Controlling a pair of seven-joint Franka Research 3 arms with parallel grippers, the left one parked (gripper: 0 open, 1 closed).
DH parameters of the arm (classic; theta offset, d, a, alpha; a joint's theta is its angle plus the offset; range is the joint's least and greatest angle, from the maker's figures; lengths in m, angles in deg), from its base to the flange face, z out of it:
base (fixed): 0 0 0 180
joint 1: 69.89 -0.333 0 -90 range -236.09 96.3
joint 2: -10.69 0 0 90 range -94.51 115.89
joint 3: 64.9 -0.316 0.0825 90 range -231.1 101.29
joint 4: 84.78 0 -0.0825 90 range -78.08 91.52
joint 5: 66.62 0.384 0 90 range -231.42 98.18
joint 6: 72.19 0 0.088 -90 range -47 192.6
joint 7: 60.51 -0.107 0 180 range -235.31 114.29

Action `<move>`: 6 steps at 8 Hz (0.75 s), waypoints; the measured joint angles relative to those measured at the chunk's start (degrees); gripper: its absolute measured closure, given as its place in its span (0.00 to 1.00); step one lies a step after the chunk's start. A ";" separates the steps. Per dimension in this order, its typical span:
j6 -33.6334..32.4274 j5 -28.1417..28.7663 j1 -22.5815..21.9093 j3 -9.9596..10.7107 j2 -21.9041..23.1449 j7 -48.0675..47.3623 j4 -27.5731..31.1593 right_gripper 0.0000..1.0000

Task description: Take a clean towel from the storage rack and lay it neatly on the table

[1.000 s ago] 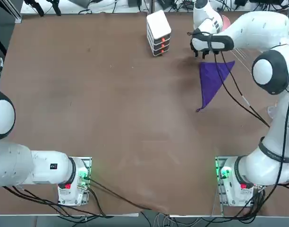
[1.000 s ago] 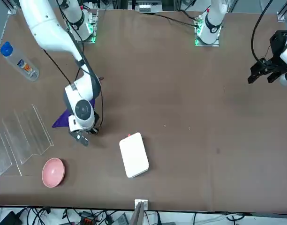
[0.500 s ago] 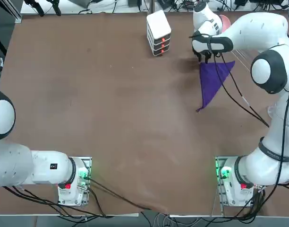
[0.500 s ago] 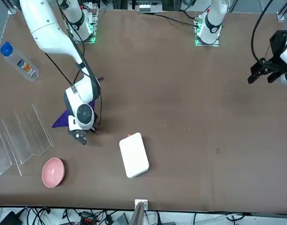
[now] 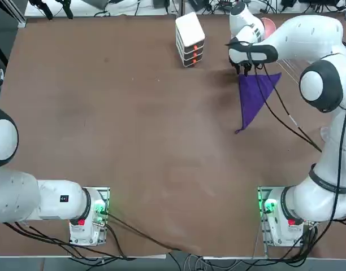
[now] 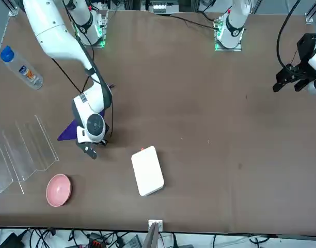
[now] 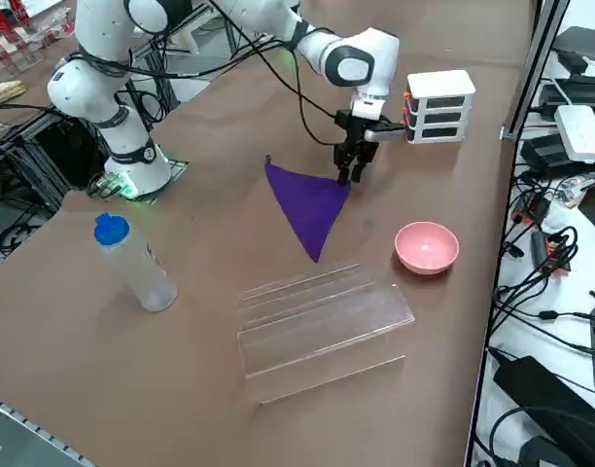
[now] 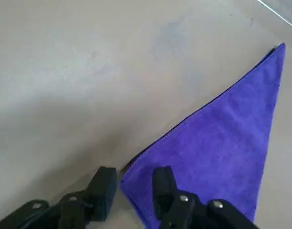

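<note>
1. The purple towel (image 7: 308, 204) is out of the clear rack (image 7: 322, 331) and on the bench (image 7: 210, 389). That part is done.
2. The towel is folded into a pointy shape, so the neat part looks left to do.
3. The right claw (image 8: 135, 191) is at the towel's corner, its two fingers apart. It probably needs to pinch that corner and open the cloth flat.

Towel (image 7: 309, 206): soft matt cloth, fine suede-like nap. Table (image 7: 161, 389): smooth, matt to faintly satin. Storage rack (image 7: 322, 331): see-through smooth plastic, glossy edges. Bowl (image 7: 427, 247): smooth plastic look, soft sheen. Bottle (image 7: 139, 268): translucent plastic, cap (image 7: 111, 229) opaque plastic. Drawer box (image 7: 439, 105): smooth white plastic. End effector (image 8: 135, 198): matt black fingers, shiny metal screws (image 8: 184, 198).
</note>
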 joint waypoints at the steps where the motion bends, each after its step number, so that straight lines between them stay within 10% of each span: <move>1: 0.00 -0.01 -0.04 0.01 -0.23 -0.15 0.00 0.52; 6: 0.00 -0.37 0.07 0.29 -0.82 -0.17 0.18 0.57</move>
